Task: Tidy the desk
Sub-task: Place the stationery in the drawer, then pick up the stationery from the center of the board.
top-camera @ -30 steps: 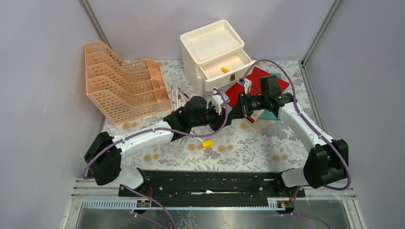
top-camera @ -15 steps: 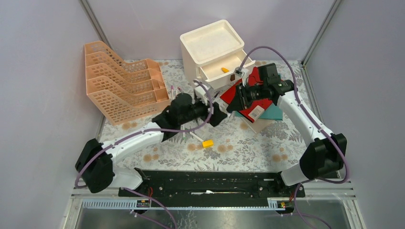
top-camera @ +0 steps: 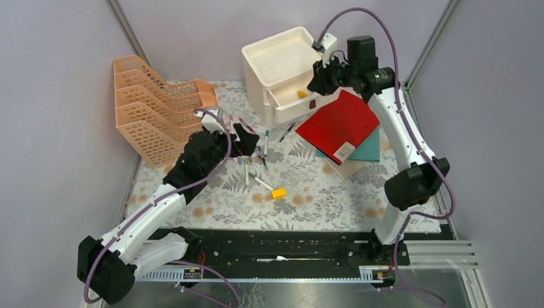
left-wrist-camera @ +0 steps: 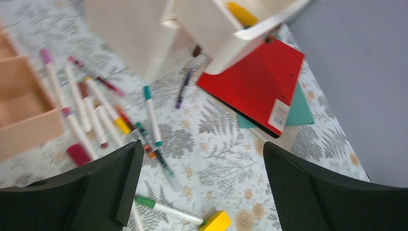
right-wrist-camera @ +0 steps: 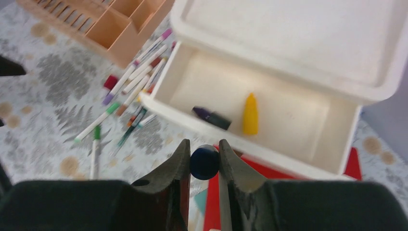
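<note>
Risen over the white drawer [right-wrist-camera: 293,120], right fingers [right-wrist-camera: 185,154] pinch a marker; left fingers [left-wrist-camera: 120,178] gape empty above light, roll-prone markers [left-wrist-camera: 152,115] on the cloth table [left-wrist-camera: 226,163], best pinched mid-barrel.

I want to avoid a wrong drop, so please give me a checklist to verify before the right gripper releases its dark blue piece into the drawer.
1. Right gripper shut on the dark blue marker: ok.
2. Drawer open: ok.
3. Piece directly above the drawer's inside: cannot tell; the wrist view shows it near the front wall.
4. Free floor beside the yellow piece and dark crayon: ok.
5. Left gripper open, empty, over the markers, away from the drawer: ok.
</note>
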Robot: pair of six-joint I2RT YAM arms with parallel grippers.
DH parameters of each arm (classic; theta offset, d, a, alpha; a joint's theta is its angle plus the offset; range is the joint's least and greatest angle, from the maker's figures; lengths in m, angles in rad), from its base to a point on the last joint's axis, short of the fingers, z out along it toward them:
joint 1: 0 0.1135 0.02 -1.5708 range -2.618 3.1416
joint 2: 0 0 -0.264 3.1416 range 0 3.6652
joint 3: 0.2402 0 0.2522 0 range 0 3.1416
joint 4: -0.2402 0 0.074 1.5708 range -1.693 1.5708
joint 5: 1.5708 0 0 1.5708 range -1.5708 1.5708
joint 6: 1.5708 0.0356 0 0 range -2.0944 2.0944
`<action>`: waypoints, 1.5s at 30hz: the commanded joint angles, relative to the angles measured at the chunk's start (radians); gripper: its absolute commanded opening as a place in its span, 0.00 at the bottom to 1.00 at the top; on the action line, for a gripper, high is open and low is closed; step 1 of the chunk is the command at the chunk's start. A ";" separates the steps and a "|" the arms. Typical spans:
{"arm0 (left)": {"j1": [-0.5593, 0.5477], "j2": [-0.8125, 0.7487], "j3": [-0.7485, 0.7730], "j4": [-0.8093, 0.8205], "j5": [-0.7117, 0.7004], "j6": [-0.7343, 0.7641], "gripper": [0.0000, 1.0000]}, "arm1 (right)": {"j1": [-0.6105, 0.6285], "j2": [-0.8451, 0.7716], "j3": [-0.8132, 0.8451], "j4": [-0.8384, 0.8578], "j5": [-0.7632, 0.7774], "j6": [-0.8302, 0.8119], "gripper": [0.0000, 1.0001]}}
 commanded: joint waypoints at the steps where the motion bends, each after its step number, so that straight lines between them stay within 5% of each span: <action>1: 0.059 -0.062 -0.045 -0.113 -0.119 -0.105 0.99 | 0.000 0.101 0.140 0.090 0.134 0.000 0.00; 6: 0.097 -0.105 -0.082 -0.156 -0.107 -0.153 0.99 | -0.001 0.218 0.254 0.135 0.191 0.045 0.00; 10: 0.111 -0.116 -0.084 -0.192 -0.111 -0.168 0.99 | 0.000 0.267 0.264 0.161 0.213 0.044 0.11; 15: 0.117 -0.122 -0.084 -0.211 -0.108 -0.181 0.99 | 0.000 0.286 0.249 0.158 0.230 0.031 0.66; 20: 0.129 -0.113 -0.081 -0.217 -0.061 -0.198 0.99 | 0.000 0.235 0.246 0.142 0.195 0.039 0.92; 26: 0.147 -0.096 -0.086 -0.215 -0.001 -0.230 0.99 | -0.015 0.097 0.141 0.112 0.038 0.068 1.00; 34: 0.165 -0.074 -0.112 -0.177 0.058 -0.265 0.99 | -0.069 -0.150 -0.200 0.109 -0.257 0.117 1.00; 45: 0.167 0.056 -0.062 -0.290 -0.057 -0.267 0.99 | -0.184 -0.344 -0.626 0.075 -0.318 0.092 1.00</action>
